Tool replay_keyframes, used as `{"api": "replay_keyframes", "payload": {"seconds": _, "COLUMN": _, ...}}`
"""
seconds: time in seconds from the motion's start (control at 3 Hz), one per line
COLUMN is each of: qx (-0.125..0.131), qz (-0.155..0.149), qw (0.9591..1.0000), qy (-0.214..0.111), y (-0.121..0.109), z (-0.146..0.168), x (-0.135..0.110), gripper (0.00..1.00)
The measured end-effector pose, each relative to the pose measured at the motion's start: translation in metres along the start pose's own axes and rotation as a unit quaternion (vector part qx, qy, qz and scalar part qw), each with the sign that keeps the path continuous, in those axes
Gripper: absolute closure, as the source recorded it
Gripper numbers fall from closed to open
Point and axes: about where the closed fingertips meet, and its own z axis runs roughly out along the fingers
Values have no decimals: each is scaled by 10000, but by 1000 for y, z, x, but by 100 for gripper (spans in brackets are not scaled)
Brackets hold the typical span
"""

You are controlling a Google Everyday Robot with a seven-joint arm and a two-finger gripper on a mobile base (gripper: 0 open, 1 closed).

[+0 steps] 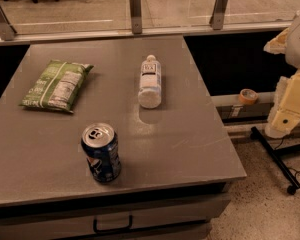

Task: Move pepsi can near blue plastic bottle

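The pepsi can (101, 153) stands upright near the front of the grey table (190, 134), dark blue with a silver top. The blue plastic bottle (150, 82) lies on its side at the table's middle, with its white cap pointing to the far side. It is well beyond the can and to its right. My gripper (277, 43) is at the right edge of the view on the cream arm (290, 101), off the table and far from both things. It holds nothing that I can see.
A green snack bag (57, 85) lies flat at the table's left. A railing with metal posts (135, 10) runs behind the table. A roll of tape (248, 95) sits on a ledge to the right. A black stand leg (275, 156) lies on the floor.
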Motion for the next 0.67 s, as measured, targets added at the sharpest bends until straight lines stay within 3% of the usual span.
{"api": "replay_keyframes", "payload": {"seconds": 0.33, "qx": 1, "qz": 0, "qw": 10000, "qy": 0, "y": 0, "z": 0, "x": 0, "gripper": 0}}
{"api": "replay_keyframes", "payload": {"seconds": 0.67, "qx": -138, "qz": 109, "qw": 9989, "qy": -440, "y": 5, "z": 1, "x": -7, "gripper": 0}}
